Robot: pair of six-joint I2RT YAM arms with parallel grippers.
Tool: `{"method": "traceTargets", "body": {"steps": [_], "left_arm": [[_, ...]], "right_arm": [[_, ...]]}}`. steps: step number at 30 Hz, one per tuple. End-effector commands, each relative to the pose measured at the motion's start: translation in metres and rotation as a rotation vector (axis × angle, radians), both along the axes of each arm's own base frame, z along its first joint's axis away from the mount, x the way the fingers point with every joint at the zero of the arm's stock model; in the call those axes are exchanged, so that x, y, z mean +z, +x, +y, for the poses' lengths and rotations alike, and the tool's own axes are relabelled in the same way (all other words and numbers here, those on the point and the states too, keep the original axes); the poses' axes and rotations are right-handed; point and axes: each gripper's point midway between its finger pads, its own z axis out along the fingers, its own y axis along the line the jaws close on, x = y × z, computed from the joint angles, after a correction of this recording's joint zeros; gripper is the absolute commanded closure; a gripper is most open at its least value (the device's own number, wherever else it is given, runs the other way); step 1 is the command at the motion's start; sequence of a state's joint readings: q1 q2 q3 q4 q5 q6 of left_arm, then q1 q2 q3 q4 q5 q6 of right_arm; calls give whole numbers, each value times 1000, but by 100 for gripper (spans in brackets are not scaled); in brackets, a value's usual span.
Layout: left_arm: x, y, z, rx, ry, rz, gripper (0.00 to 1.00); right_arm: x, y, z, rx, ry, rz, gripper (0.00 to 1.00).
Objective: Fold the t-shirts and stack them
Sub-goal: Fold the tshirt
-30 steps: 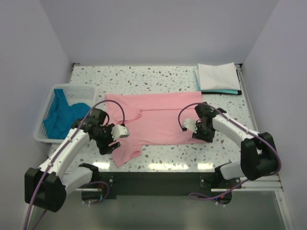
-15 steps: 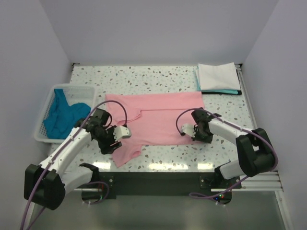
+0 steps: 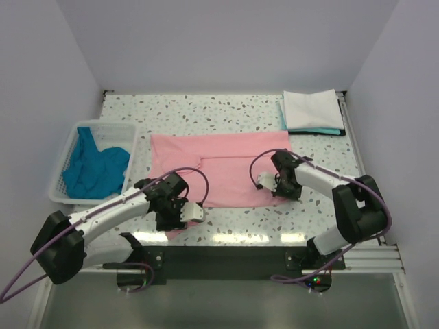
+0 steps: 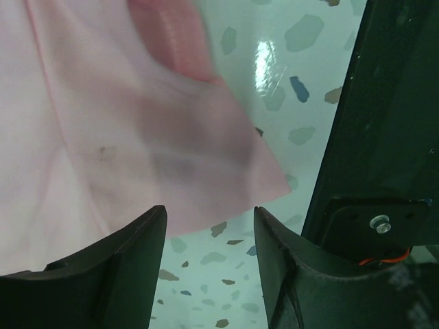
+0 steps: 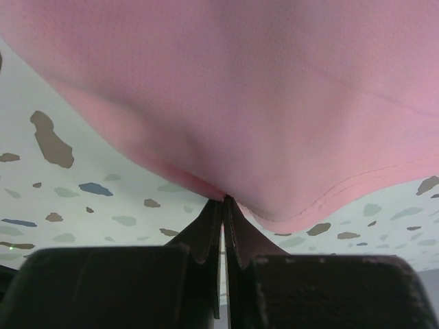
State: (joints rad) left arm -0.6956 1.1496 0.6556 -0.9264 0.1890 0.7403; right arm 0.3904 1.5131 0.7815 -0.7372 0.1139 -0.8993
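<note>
Pink t-shirt (image 3: 226, 171) lies lengthwise left to right, sleeve end leftward.

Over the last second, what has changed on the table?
The right gripper shut on the near hem of the pink t-shirt. The left gripper, open, swung right to its near-left corner. The basket and the folded stack stayed put.

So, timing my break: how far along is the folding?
Done: folded white cloth shirt stacked on a folded teal one, far right. In hand: right gripper shut on the near edge of the spread light pink t-shirt, left gripper open over its corner. Left: crumpled teal-blue cloth in the white lattice basket.
</note>
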Motion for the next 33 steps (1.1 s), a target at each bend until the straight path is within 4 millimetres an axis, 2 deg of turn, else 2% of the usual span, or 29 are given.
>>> {"method": "traceTargets", "body": {"steps": [1, 8, 9, 12, 14, 15, 20, 21, 27, 28, 29, 31, 33], "left_arm": [[-10, 4, -5, 19, 42, -40, 40], [-36, 6, 8, 6, 176, -64, 38], [-42, 5, 16, 5, 211, -71, 39], [-48, 4, 19, -18, 213, -77, 48], [-46, 4, 18, -25, 204, -79, 60], [-42, 6, 14, -26, 183, -89, 68], [-18, 6, 6, -37, 112, -112, 90], [-12, 7, 2, -42, 92, -118, 100], [28, 11, 0, -37, 16, -122, 100], [33, 14, 9, 7, 20, -105, 100], [44, 24, 8, 1, -3, -128, 100], [52, 32, 17, 33, 0, -130, 100], [65, 45, 15, 35, -16, -163, 100]], "right_arm": [[3, 13, 14, -26, 49, -4, 100], [5, 13, 19, -21, 71, 16, 100], [5, 14, 19, -17, 69, 16, 100], [6, 13, 18, -15, 66, 25, 100], [8, 14, 19, -12, 68, 24, 100], [9, 12, 18, -14, 68, 29, 100], [24, 7, 18, 4, 79, 25, 100], [27, 1, 16, 5, 76, 46, 100], [47, -16, 10, 32, 84, 52, 100], [50, -16, 10, 34, 85, 53, 100], [52, -17, 9, 37, 87, 55, 100], [57, -16, 8, 40, 88, 56, 100], [59, -13, 7, 43, 87, 59, 100]]}}
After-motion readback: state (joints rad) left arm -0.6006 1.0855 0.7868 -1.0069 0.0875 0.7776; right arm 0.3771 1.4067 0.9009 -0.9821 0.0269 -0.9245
